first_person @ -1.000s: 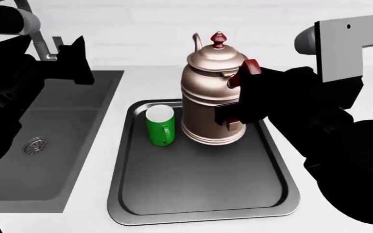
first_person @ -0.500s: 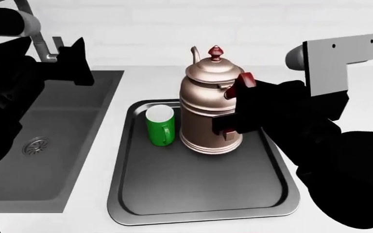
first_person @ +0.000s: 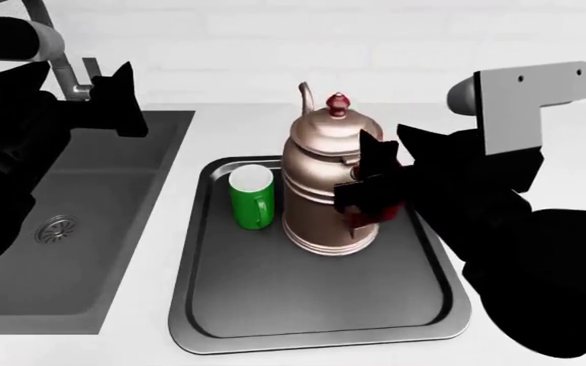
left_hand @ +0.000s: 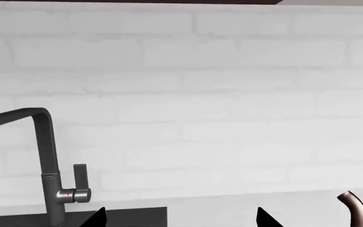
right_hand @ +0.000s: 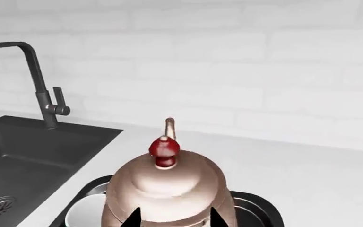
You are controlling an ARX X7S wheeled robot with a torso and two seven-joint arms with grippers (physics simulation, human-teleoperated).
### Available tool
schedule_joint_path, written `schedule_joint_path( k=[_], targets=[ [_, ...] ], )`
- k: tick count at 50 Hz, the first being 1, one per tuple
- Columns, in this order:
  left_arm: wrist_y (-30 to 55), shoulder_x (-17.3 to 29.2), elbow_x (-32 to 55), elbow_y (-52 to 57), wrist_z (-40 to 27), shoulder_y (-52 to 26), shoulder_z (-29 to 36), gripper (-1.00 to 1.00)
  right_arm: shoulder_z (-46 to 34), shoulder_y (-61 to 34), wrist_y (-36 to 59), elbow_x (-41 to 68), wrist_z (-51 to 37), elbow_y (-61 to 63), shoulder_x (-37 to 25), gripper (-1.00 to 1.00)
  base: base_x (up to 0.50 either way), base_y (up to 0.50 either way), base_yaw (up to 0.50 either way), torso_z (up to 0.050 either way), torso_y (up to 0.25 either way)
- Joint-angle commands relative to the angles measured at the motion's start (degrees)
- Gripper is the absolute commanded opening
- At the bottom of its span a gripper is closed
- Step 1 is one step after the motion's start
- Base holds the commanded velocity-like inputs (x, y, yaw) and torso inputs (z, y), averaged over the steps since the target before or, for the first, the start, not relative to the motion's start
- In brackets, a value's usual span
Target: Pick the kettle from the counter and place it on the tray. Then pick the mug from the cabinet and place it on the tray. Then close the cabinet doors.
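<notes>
Your right claw (first_person: 375, 191) is at the kettle's dark red handle, with its fingers set to either side of it; from here I cannot tell if they are squeezing it or have let go. The kettle (first_person: 329, 187) stands upright on the tray (first_person: 313, 305), and the green mug (first_person: 251, 197) stands just beside it on the same tray; so both things look to be where they belong. If you are letting go, open the fingers wide first, then pull the claw straight back from the handle; do not swing sideways, or the tall kettle could tip onto the mug. Your left claw (first_person: 120, 99) hangs over the sink (first_person: 89, 229) near the tap (left_hand: 49, 161) with nothing between its wide tips; the cabinet doors are not in view.
</notes>
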State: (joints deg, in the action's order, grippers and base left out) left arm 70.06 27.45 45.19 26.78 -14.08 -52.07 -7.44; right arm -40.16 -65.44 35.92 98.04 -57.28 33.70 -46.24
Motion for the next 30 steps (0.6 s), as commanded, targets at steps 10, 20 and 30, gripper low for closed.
schedule_joint_path(
  k=[10,20,30],
  targets=[
    [-1.37,0.35,-0.16,-0.73,0.13,0.65,0.30,1.00,0.47,0.00,-0.02,-1.37,0.98,-0.52,0.14,1.00,0.00,0.00,0.00,0.000,0.000],
    [-1.32,0.53,0.28,-0.62,-0.08,0.58,0.02,1.00,1.43,-3.88,1.10,1.35,-1.11,0.47,-0.37,1.00,0.00,0.00,0.00,0.000,0.000],
    [3.03,0.87,4.54,4.19,-2.98,-3.68,-3.96,1.00,4.57,-18.90,5.84,5.74,-6.46,2.39,-2.45,1.00,0.00,0.00,0.00,0.000,0.000]
  ],
)
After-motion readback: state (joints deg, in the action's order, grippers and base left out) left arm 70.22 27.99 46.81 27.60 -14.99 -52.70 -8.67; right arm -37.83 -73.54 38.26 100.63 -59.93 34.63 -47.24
